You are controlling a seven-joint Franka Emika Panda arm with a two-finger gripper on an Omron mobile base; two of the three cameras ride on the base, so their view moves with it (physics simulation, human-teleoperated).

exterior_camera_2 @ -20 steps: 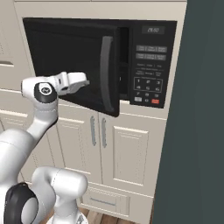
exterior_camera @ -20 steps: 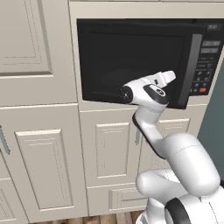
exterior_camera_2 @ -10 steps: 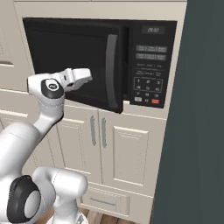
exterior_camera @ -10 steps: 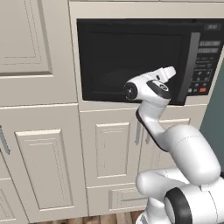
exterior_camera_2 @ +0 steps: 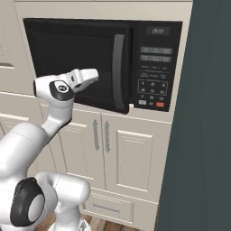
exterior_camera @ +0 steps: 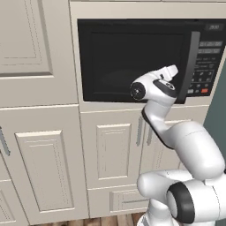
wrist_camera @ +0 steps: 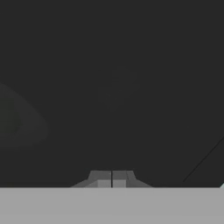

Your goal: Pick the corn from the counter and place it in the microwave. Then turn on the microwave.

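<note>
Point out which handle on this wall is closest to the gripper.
The microwave's long curved grey handle, just right of the shut gripper. The two short cabinet door handles sit lower.

Pincer (wrist_camera: 112,179) before the microwave (exterior_camera: 132,57) door, keypad (exterior_camera_2: 153,76) at right, cabinet doors (exterior_camera_2: 122,158) below.

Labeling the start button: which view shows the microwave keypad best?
Right base view: the whole keypad faces the camera, red button clear. Left base view shows it foreshortened at the edge. Hand view shows dark glass.
</note>
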